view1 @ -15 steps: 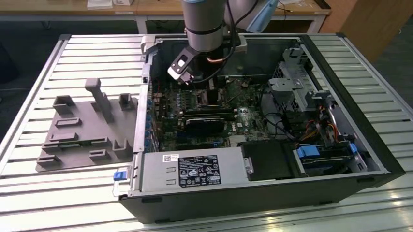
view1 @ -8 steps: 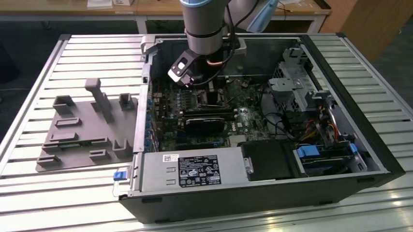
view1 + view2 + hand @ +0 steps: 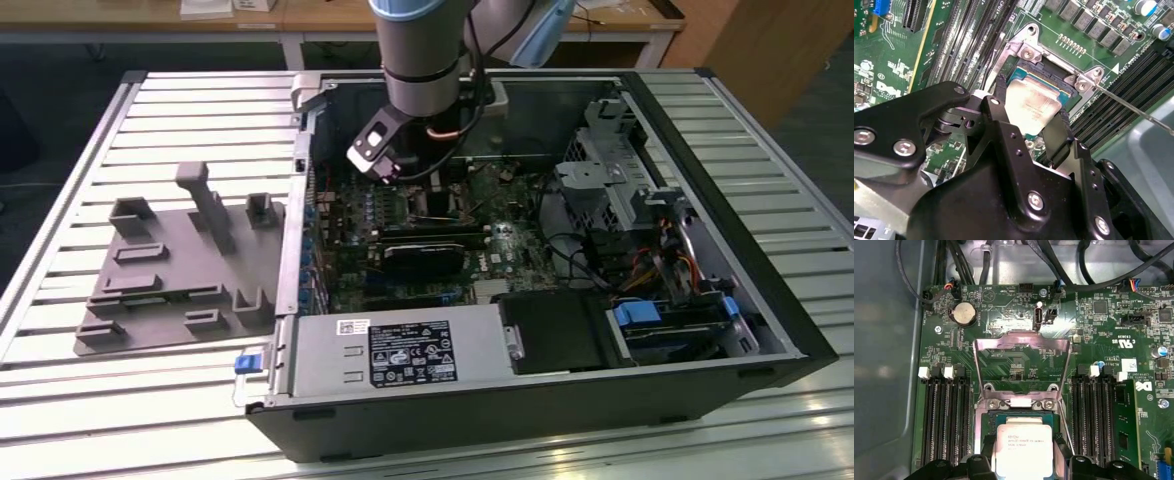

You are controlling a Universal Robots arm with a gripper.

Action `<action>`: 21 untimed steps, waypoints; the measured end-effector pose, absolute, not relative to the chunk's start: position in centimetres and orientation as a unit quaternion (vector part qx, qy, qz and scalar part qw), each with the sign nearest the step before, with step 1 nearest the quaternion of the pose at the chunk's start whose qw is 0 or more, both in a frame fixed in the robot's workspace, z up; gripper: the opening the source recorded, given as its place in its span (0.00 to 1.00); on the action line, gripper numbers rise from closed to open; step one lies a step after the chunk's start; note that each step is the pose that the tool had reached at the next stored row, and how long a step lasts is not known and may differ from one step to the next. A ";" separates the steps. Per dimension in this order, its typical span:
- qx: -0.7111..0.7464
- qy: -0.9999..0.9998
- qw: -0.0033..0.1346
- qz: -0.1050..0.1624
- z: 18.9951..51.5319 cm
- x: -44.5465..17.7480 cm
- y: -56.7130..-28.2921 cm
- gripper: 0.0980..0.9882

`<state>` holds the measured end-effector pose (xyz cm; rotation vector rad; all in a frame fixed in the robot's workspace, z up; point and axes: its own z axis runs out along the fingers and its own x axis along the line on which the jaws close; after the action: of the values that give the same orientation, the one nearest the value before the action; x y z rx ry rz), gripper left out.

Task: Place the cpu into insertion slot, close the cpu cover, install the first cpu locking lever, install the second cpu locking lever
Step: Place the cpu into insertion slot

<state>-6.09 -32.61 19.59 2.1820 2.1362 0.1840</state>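
My gripper (image 3: 1026, 120) is shut on the cpu (image 3: 1031, 105), a flat square chip with a pale metal top, one black finger on each side. The chip is held right over the insertion slot (image 3: 1026, 75), and the chip's own blue-green edge shows past the far side of its metal top. In the first wrist view the cpu (image 3: 1021, 450) covers most of the insertion slot (image 3: 1004, 416). The cpu cover (image 3: 1021, 342) stands swung open beyond it, a silvery frame with a window. A thin metal lever rod (image 3: 1134, 107) sticks out from the socket corner. In the exterior view the gripper (image 3: 424, 190) reaches down into the open computer case (image 3: 747, 330).
Long black memory slots (image 3: 946, 420) flank the socket on both sides. Cables (image 3: 1064, 270) run along the board's far edge. A black block (image 3: 427, 250) lies on the board, near the power supply (image 3: 400, 350) and a drive cage (image 3: 667, 320). A grey fixture (image 3: 174, 260) lies outside the case at the exterior view's left.
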 end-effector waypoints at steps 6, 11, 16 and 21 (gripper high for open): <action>0.713 0.697 0.040 0.061 19.3 -6.2 -32.6 0.49; 0.713 0.697 0.039 0.062 19.2 -6.3 -32.5 0.49; 0.713 0.697 0.039 0.062 19.2 -6.3 -32.4 0.49; 0.713 0.697 0.039 0.062 19.2 -6.3 -32.4 0.49</action>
<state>-6.29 -32.35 19.19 2.1860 2.1371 0.1901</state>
